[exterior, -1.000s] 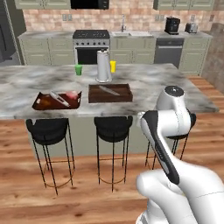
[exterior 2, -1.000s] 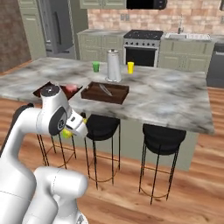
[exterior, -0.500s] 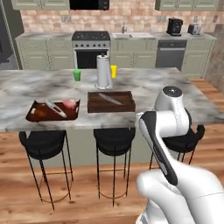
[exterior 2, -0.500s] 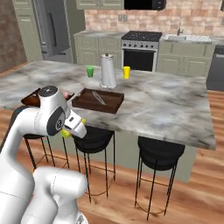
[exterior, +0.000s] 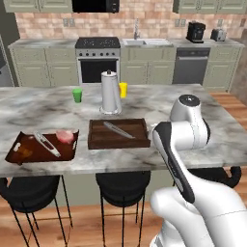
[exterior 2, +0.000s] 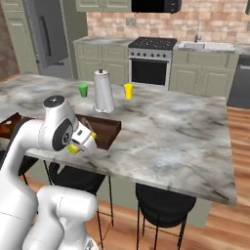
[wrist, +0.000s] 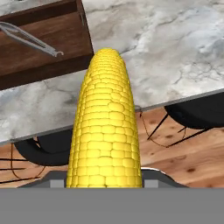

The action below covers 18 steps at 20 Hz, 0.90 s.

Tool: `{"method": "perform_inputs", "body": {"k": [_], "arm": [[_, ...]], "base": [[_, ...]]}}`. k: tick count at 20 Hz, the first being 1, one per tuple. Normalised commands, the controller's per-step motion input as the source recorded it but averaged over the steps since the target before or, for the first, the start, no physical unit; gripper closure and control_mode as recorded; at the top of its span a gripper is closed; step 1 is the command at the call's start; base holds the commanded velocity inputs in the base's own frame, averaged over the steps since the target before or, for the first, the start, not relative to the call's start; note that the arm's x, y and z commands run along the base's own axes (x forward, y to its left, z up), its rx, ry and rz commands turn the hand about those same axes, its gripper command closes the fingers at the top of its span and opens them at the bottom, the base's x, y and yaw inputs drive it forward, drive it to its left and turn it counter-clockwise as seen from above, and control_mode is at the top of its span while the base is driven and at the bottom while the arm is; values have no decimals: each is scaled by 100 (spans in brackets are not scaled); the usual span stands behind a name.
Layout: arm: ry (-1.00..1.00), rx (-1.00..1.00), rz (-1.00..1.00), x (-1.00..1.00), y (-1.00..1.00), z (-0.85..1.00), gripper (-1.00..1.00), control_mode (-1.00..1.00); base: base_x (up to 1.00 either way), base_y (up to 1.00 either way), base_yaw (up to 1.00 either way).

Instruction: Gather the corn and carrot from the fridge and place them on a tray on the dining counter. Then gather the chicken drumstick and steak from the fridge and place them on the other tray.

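Hand view: corn (wrist: pixel 106 127) fills centre frame, running 6 to 12 o'clock out of the gripper (exterior 2: pixel 80 141), jaws part-open and clamped on its base end. Cob tip points at the dining counter (exterior: pixel 159 103) edge; nearest tray (wrist: pixel 41 41) sits at 11 o'clock.

Largest to smallest:
- dining counter: grey-white veined marble slab, glossy, square edge, black round stools (exterior: pixel 120 185) underneath.
- near tray: dark wood, rectangular, raised rim, metal tongs (wrist: pixel 28 39) lying diagonally inside.
- far tray (exterior: pixel 41 147): reddish wood, same shape, at 9 o'clock of the first in the left base view. Holds something pink, looks like meat (exterior: pixel 65 136), plus another pair of tongs and a small brownish item I can't identify.
- paper towel roll (exterior: pixel 110 92): upright white cylinder, 12 o'clock of the near tray.
- green cup (exterior: pixel 77 95) and yellow cup (exterior: pixel 123 89) flanking it.
- corn: tapered cylinder, bumpy kernel rows, rigid.

Risks, my read:
- round cob held at one end only, long overhang, so it may pivot or slip in the jaws.
- cob is over the counter lip and floor; releasing early drops it off the edge.
- landing on the tongs makes it roll.
- wrong tray if the meat one gets picked.
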Motion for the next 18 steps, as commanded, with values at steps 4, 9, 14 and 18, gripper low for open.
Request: {"method": "perform_inputs", "body": {"k": [4,9,14,18], "arm": [[0,0,0,0,0,0,100,100],[0,0,0,0,0,0,100,100],[0,0,0,0,0,0,100,100],[2,0,6,27,-6,0,100,-100]], "base": [[33,-21,0],[14,0,0],[25,0,0],[6,0,0]]}}
